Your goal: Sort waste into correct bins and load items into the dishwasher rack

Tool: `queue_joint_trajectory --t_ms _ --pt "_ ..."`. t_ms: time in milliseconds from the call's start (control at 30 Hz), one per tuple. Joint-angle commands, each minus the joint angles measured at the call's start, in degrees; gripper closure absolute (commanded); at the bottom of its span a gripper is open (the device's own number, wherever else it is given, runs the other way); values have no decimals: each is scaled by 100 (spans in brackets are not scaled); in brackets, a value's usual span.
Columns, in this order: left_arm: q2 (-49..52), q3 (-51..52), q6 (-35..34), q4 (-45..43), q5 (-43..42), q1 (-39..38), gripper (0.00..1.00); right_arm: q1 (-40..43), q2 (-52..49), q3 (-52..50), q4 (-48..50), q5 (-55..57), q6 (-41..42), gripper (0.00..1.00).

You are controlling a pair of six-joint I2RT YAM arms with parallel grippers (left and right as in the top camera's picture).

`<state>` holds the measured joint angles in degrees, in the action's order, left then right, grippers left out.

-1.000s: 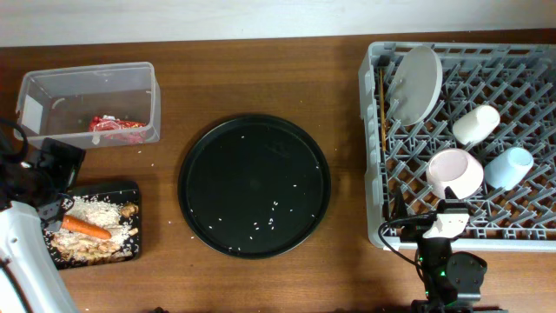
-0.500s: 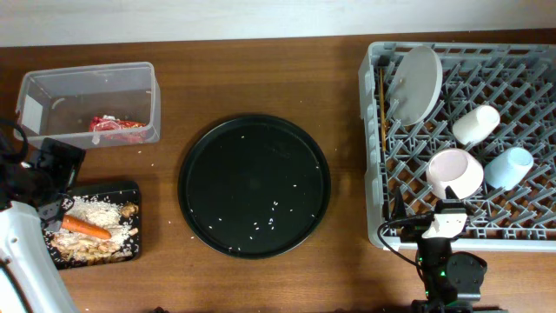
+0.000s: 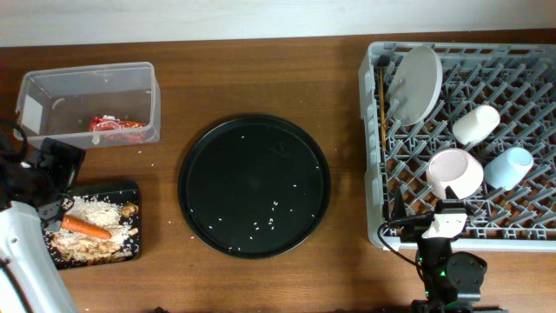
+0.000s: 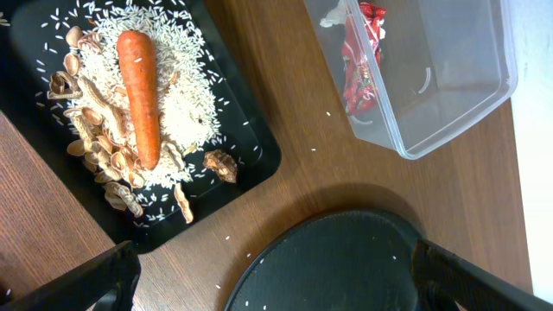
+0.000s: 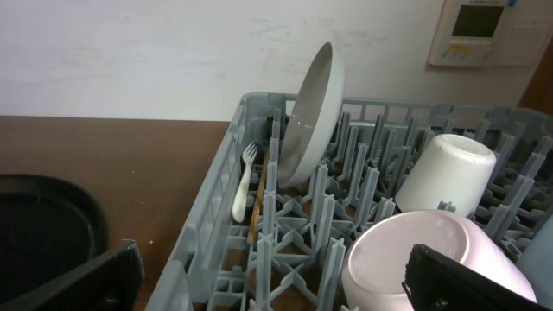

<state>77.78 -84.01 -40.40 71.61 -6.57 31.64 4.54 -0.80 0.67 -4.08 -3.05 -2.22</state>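
The clear tub (image 3: 87,100) holds the red snack wrapper (image 4: 356,52) and a white scrap (image 4: 333,13) that may be the tissue. The shallow black tray (image 3: 130,187) holds rice (image 4: 186,104), the carrot (image 4: 143,91) and a brown chunk (image 4: 221,164). The grey rack (image 3: 372,139) holds the plate (image 3: 415,84) on edge, the white cup (image 3: 476,124), the bowl (image 3: 454,172), the blue cup (image 3: 509,167), the chopsticks (image 3: 380,104) and the fork (image 5: 243,186). My left gripper (image 4: 276,281) is open and empty above the trays. My right gripper (image 5: 276,276) is open and empty at the rack's front edge.
A big round black tray (image 3: 254,185) with scattered rice grains lies in the table's middle. Loose grains lie on the wood (image 4: 285,186) between it and the small tray. A wall (image 5: 173,52) with a white control panel (image 5: 484,30) stands behind the rack.
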Motion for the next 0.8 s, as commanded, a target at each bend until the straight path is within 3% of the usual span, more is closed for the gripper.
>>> queue_joint_trajectory --t_ms 0,133,300,467,600,767 --pt "-24 -9 -72 9 42 31 1 37 61 -35 -24 48 -35 1" --pt "2 -9 127 304 83 31 1 37 61 -35 -24 48 -35 1" --pt "-151 146 160 570 857 -190 1 37 61 -35 -24 48 -35 1" --pt "-1263 1394 1755 -1523 876 -1305 1 37 61 -35 -24 48 -35 1" --pt "-2406 2826 2225 -3152 892 -2135 1 37 61 -35 -24 48 -35 1" --pt "-3899 4850 3344 -4986 892 -2935 1 37 61 -35 -24 48 -35 1"
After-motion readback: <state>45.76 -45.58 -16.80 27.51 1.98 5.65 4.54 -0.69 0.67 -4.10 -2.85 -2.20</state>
